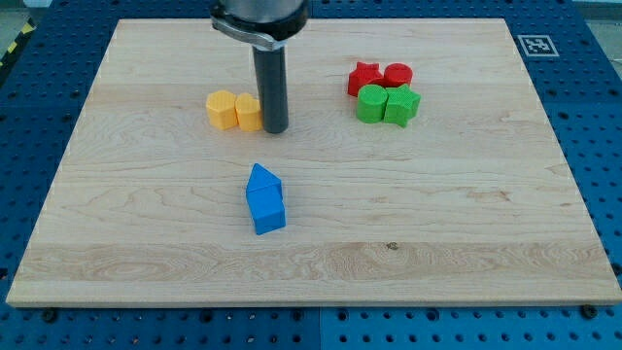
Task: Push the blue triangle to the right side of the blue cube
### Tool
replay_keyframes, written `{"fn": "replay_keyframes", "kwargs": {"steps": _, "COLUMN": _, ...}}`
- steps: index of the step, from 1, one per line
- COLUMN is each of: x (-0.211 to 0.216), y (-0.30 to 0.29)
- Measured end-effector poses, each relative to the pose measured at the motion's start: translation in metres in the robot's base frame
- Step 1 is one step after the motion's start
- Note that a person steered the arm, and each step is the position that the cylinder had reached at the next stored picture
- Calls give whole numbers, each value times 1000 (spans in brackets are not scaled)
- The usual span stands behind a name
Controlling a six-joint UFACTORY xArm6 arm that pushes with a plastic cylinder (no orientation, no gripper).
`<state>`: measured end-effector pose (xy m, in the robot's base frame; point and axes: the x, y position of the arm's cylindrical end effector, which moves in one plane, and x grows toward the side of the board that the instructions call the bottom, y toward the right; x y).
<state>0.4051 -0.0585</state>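
Observation:
The blue triangle (261, 179) lies near the middle of the wooden board, touching the top edge of the blue cube (266, 209) just below it. My tip (275, 128) stands above them in the view, about fifty pixels above the blue triangle and slightly to its right. The tip is right next to the right-hand yellow block (249, 112).
Two yellow blocks (223, 109) sit side by side left of the tip. At the upper right, a red star-like block (364, 78), a red round block (397, 75), a green round block (371, 103) and a green block (401, 105) cluster together. The wooden board (466, 224) rests on a blue pegboard.

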Motion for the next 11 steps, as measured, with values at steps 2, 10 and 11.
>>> {"fn": "replay_keyframes", "kwargs": {"steps": 2, "x": -14, "y": -27}}
{"fn": "replay_keyframes", "kwargs": {"steps": 10, "x": 67, "y": -65}}
{"fn": "replay_keyframes", "kwargs": {"steps": 11, "x": 76, "y": -90}}
